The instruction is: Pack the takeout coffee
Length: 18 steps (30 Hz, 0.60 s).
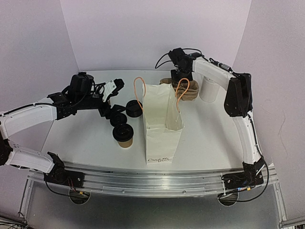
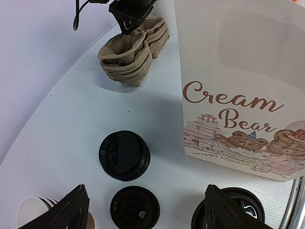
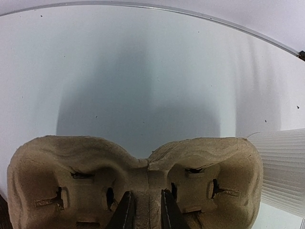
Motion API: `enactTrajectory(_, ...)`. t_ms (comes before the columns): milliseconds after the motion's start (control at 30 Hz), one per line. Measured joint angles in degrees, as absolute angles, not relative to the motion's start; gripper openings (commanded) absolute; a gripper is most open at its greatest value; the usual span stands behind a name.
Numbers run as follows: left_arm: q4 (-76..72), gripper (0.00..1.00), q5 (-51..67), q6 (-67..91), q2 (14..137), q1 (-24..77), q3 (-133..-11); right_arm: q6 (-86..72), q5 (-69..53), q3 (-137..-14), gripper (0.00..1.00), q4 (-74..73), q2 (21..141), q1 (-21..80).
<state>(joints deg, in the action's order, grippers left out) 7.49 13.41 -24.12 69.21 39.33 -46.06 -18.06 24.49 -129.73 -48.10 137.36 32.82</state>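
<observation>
Table [image 1: 95, 143] laid out for packing. White paper bag [image 1: 162, 124] stands upright at centre, mouth open, orange handles up; nothing shows inside it from above, though its depths are not visible. Stack of pulp cup carriers [image 2: 128, 62] sits just behind the bag, and a white ribbed cup stack [image 1: 208, 88] stands beside the carriers on the right. The takeout coffee [image 1: 125, 136], a brown cup with its black lid on, stands on the table just left of the bag, near the front, untouched by either arm. Two sets of loose black lids [image 1: 134, 109] lie behind it, close to the left arm. Right gripper [image 3: 146, 193] is down on the carrier stack, jaws pinched onto the centre ridge of the top carrier [image 3: 138, 162]; whether that carrier has separated from the stack, cannot tell. Left gripper [image 2: 146, 188] hangs low over the lids with jaws spread wide, holding nothing. Judgement: early stage. Done: the cup looks lidded, the bag is standing open, and a carrier is gripped. Left: free one carrier, seat the coffee in a well, then lower the load into the bag. Exact order is uncertain; the cup could go in alone. Risk noted: carriers are nested tightly and may lift as a clump.
</observation>
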Motion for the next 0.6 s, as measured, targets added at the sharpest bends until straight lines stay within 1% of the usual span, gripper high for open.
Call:
enactTrajectory(233,7.49,0.83,13.41,-24.21,69.21,39.33,-46.06,-18.25,24.47,-129.45,0.19,-48.13,137.36,32.82)
enactTrajectory(333,7.49,0.83,13.41,-24.22,69.21,39.33,-46.06,-18.43,24.46,-129.20,0.18,-48.13,137.36,32.84)
enactTrajectory(600,7.49,0.83,13.41,-24.48,69.21,39.33,-46.06,-19.18,24.19,-128.97,0.03,-48.10,137.36,32.84)
